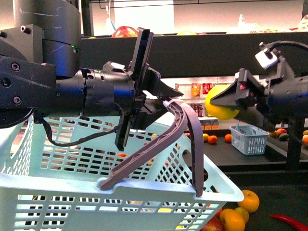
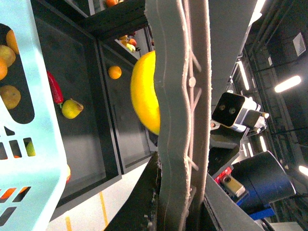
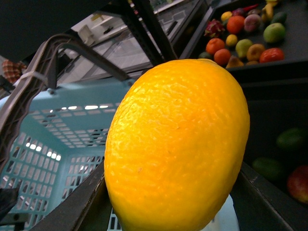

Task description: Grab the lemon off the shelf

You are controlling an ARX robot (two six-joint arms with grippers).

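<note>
Status: a large bright-yellow oval lemon (image 1: 222, 113) is clamped between the fingers of the right claw (image 1: 219, 100). It is held in the air in front of the large black metal-framed shelf (image 1: 202, 53), clear of its tiers. The lemon is placed to the right of a pale mint slotted plastic basket (image 1: 96, 190) and higher than its rim. The basket's grey-brown ribbed plastic handle (image 1: 139, 159) is raised, and its top is gripped by the left claw (image 1: 163, 98), closed on it. Loose oranges (image 1: 232, 220) and a red chilli (image 1: 290, 222) are seen on the dark lower tier, right of the basket. A small pale slotted crate (image 1: 249, 139) is seen on a farther tier behind the lemon. The right wrist view is mostly filled by the lemon (image 3: 178, 144).
</note>
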